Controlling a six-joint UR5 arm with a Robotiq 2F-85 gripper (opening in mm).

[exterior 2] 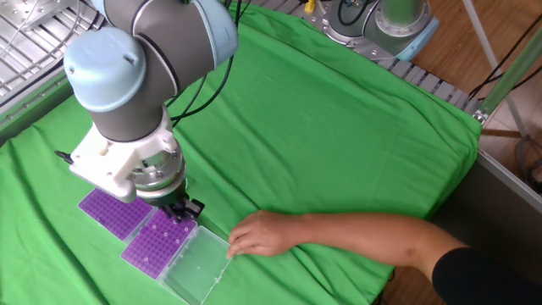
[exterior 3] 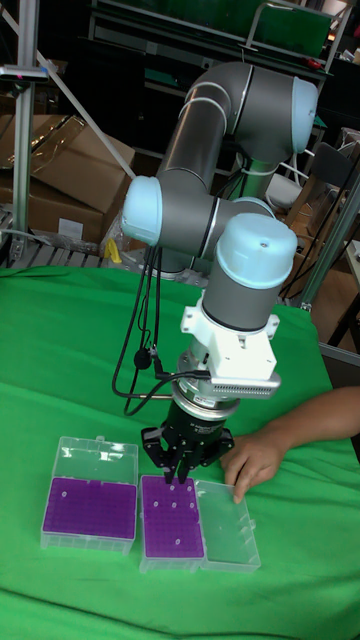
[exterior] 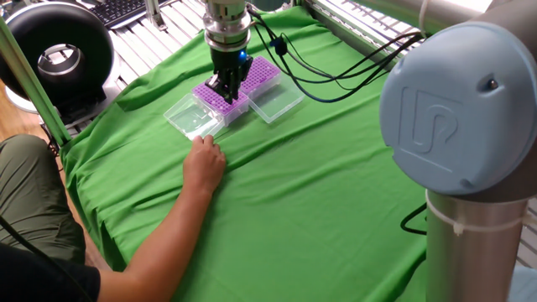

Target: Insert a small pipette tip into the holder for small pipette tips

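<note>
Two rectangular purple racks in clear boxes lie side by side on the green cloth. My gripper (exterior 3: 180, 474) points straight down just over the back edge of the holder for small pipette tips (exterior 3: 172, 517), the rack nearer the person's hand. From one fixed view the gripper (exterior: 225, 89) covers part of that holder (exterior: 215, 96); from the other fixed view the gripper (exterior 2: 181, 210) hangs at the holder's (exterior 2: 158, 244) far corner. The fingers are shut together on a small pipette tip, which shows only as a thin sliver between them.
The twin rack (exterior 3: 88, 507) lies beside the holder, its clear lid (exterior 3: 97, 460) folded back. The holder's open lid (exterior 3: 227, 525) lies flat, with a person's hand (exterior 3: 255, 462) resting at its edge. The robot's black cables (exterior: 336, 71) trail across the cloth behind.
</note>
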